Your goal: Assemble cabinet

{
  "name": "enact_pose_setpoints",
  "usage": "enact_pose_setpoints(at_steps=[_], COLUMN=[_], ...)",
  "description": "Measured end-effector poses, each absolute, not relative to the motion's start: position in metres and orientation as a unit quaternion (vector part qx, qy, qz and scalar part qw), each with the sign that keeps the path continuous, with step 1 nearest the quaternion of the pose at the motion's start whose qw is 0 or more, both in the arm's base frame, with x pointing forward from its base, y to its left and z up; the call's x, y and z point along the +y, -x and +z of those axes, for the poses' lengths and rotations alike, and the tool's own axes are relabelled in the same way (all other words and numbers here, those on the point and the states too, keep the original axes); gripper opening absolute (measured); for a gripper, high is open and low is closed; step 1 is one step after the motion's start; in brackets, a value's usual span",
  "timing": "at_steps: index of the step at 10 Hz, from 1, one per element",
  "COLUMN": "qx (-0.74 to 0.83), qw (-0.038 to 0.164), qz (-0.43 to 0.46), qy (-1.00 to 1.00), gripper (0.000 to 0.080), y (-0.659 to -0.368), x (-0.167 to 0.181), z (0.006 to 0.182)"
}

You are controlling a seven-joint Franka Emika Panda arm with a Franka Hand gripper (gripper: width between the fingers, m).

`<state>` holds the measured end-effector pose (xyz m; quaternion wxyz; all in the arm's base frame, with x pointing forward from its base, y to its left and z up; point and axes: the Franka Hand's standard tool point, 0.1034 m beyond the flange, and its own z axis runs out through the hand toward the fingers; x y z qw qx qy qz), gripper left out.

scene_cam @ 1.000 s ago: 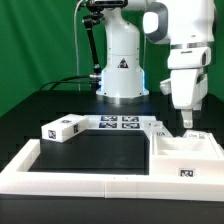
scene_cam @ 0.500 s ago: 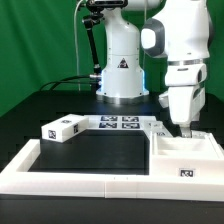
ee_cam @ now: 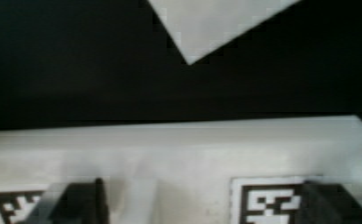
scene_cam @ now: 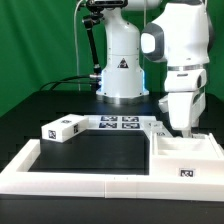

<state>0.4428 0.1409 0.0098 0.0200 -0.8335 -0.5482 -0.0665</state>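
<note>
The cabinet's hollow white box (scene_cam: 186, 152) lies at the exterior view's right, with a tag on its front face. My gripper (scene_cam: 183, 129) is down behind the box's far edge. In the wrist view the gripper (ee_cam: 213, 205) is open. Its two dark fingertips (ee_cam: 80, 203) stand wide apart over a white tagged surface (ee_cam: 196, 160), and a tag (ee_cam: 276, 203) shows between them. They hold nothing. A small white tagged block (scene_cam: 62, 128) lies at the exterior view's left. Another small tagged piece (scene_cam: 153, 125) sits just behind the box.
The marker board (scene_cam: 118, 123) lies flat in front of the robot base (scene_cam: 122, 75). A long low white rail (scene_cam: 90, 178) edges the table's front and left. A white corner (ee_cam: 231, 25) shows on the black table in the wrist view.
The arm has come down, bringing the gripper lower behind the far edge of the box. The parts have not moved.
</note>
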Motion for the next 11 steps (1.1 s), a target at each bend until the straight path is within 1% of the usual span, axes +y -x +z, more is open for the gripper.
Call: enact_pose_setpoints(at_steps=[1,3,7,9,11], qx=[-0.549,-0.551,-0.554,-0.584,-0.612], qw=[0.020,0.020,0.018,0.014,0.007], qz=[-0.067,-0.068,-0.069,-0.063,-0.049], qy=[0.833,0.832,0.829,0.809,0.789], gripper=[0.0341,0.0077,0.0069,0.0069,0.0069], y=[-0.444,-0.444,-0.445,-0.440,-0.441], x=[0.141,0.141,0.141,0.138,0.135], z=[0.010,0.010,0.011,0.019,0.031])
